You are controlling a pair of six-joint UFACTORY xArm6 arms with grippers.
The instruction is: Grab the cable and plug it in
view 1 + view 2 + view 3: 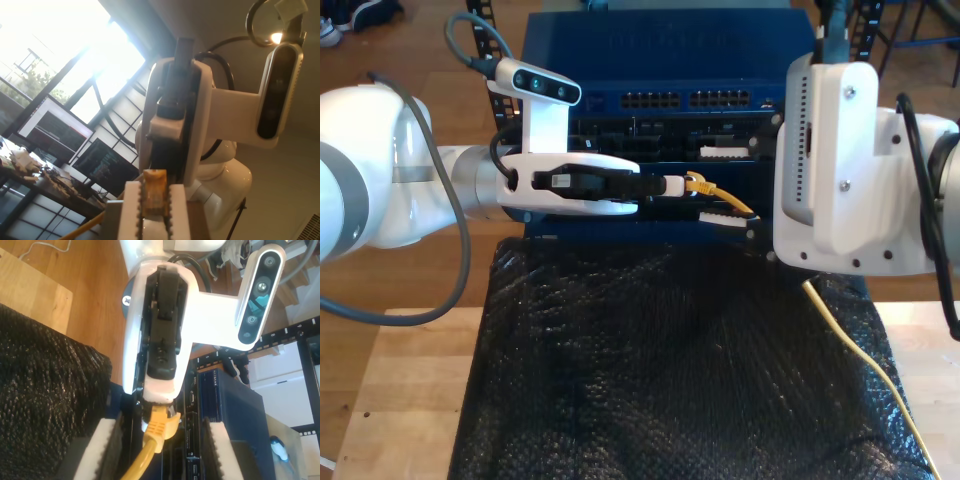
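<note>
Yellow network cable (154, 192), thin and ending in a small clear plastic plug, sits pinched by that plug between the two white toothed pads of my first gripper (154, 212) in the first wrist view. The pads are pressed together on it. Beyond them rises a white arm housing carrying a grey camera bar (279, 90), and dark monitors (55, 127) stand by bright windows.

In the second wrist view the cable (157, 432) runs up between the white pads (97, 452) of my second gripper (159, 455). The pads stand wide apart, neither touching it. My first gripper (157, 399) clamps the plug end just above the yellow boot. A blue box-shaped network switch (220, 400) lies behind, and a black bubble-textured sheet (45, 390) covers the wooden surface (95, 290) beside it.

In the exterior view my first gripper (678, 185) reaches in from the exterior view's left, holding the plug in front of the switch's (650, 40) dark port panel. Whether the plug is seated I cannot tell. My second gripper (725, 183), from the exterior view's right, straddles the cable with spread fingers. The cable (865, 350) passes behind that arm and trails over the black sheet (660, 370) toward the exterior view's lower right.
</note>
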